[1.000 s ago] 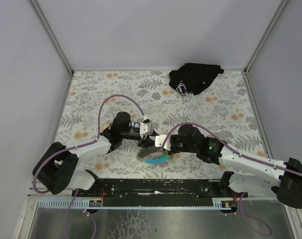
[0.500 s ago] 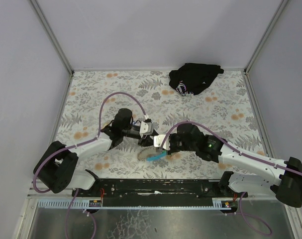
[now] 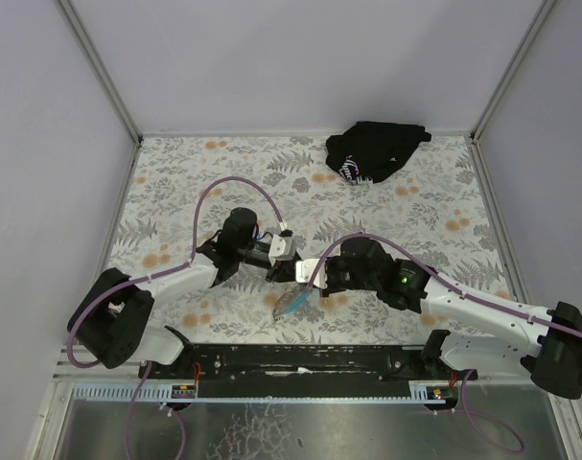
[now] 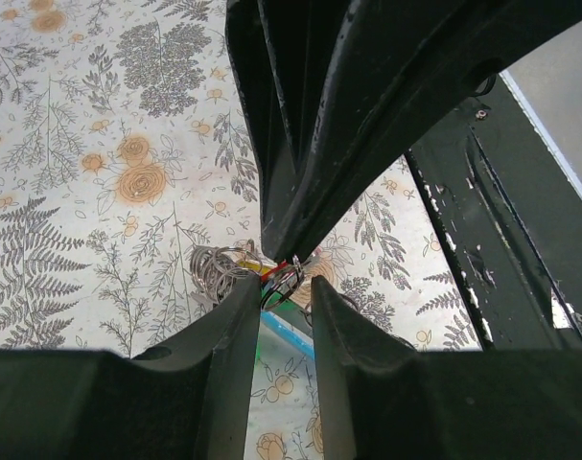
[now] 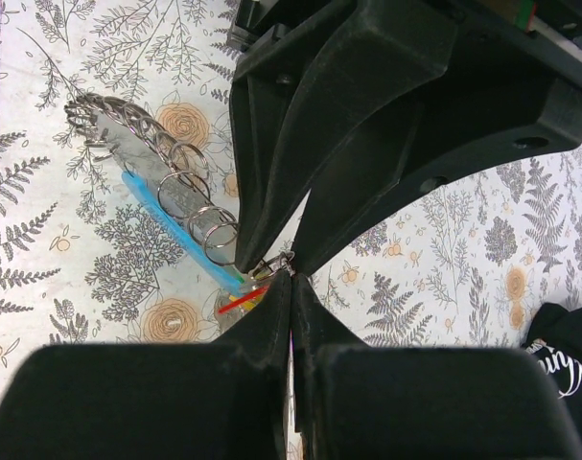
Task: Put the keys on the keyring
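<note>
Pale grey walls (image 3: 271, 57) enclose the fern-printed counter (image 3: 175, 182). Over its near middle the right pincer (image 5: 291, 283) pinches the keyring (image 5: 283, 259), strap (image 3: 295, 303) dangling; the left pincer (image 4: 287, 287) flanks it, grip unclear.

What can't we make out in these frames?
Left wrist: whether the keys are on the keyring; the right gripper covers them.
Right wrist: key count; its own fingers hide the part they pinch.
Top external: keys and keyring too small, under the right gripper.
</note>
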You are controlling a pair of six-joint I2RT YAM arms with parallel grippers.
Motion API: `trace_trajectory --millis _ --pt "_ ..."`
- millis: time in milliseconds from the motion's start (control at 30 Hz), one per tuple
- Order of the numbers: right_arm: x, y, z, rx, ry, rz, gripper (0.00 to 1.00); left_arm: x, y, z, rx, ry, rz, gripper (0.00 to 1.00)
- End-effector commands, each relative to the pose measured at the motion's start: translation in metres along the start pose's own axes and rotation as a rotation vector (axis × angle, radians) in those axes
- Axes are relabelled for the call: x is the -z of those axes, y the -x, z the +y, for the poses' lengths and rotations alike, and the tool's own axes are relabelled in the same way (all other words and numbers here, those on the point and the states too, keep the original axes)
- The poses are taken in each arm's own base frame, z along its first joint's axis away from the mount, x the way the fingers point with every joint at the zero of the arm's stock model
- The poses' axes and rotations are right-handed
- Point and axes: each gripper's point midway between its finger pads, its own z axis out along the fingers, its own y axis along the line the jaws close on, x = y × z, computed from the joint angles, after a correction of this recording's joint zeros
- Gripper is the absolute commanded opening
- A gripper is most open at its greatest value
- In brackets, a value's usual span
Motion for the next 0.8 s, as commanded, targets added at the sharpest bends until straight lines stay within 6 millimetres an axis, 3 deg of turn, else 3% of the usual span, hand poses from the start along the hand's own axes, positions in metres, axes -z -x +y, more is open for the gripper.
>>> trace_trajectory --millis 0,433,767 --pt "0.009 0.032 -0.030 0.041 -0.121 -0.096 0.00 0.000 -0.001 0.002 0.014 -0.004 0.004 0.24" --pt "0.017 0.016 -0.022 -0.009 -0.136 -0.060 0.00 0.002 -0.007 0.007 0.046 0.032 0.033 0.01" --pt "0.014 -0.002 -0.010 -0.055 -0.116 -0.009 0.00 0.006 -0.009 0.020 0.086 0.109 0.043 0.00"
